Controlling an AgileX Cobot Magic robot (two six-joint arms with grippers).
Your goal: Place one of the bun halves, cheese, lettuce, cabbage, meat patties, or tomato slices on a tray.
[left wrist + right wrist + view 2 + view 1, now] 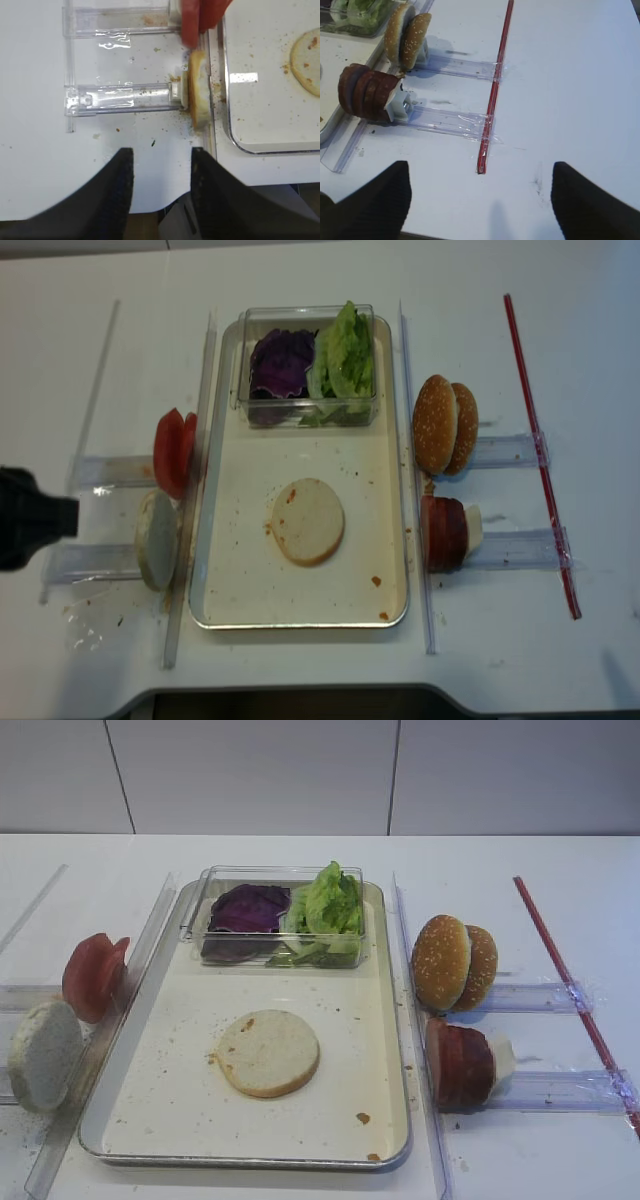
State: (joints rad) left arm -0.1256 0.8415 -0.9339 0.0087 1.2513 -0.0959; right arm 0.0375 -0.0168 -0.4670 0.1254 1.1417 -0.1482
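Nearest the front edge of the white bench [560, 1140], the left gripper [161, 192] hangs over bare surface with its two dark fingers [117, 190] spread apart and nothing between them. Just ahead of it, a second bun half [199, 90] stands on edge against the end of a clear plastic holder [125, 97], close beside the tray's left rim. The right gripper [480, 202] is also spread wide over bare bench, holding nothing, with a red strip [495, 85] running away from it.

On the tray [180, 1120], a flat pale bun half [267, 1052] lies cut face up near the middle, touching nothing else, with crumbs scattered around it. To the tray's right, the meat patties [462, 1065] stand on edge in a stack against a white stop on another clear holder. To its left, beyond the upright bun half, the tomato slices [93, 976] stand on edge, leaning together.

Farther back on the right, two sesame buns [454, 962] stand on edge side by side. At the far end of the tray sits a clear plastic box [200, 920] holding the purple cabbage [248, 910] on the left and the green lettuce [333, 902] on the right, the two touching in the middle.
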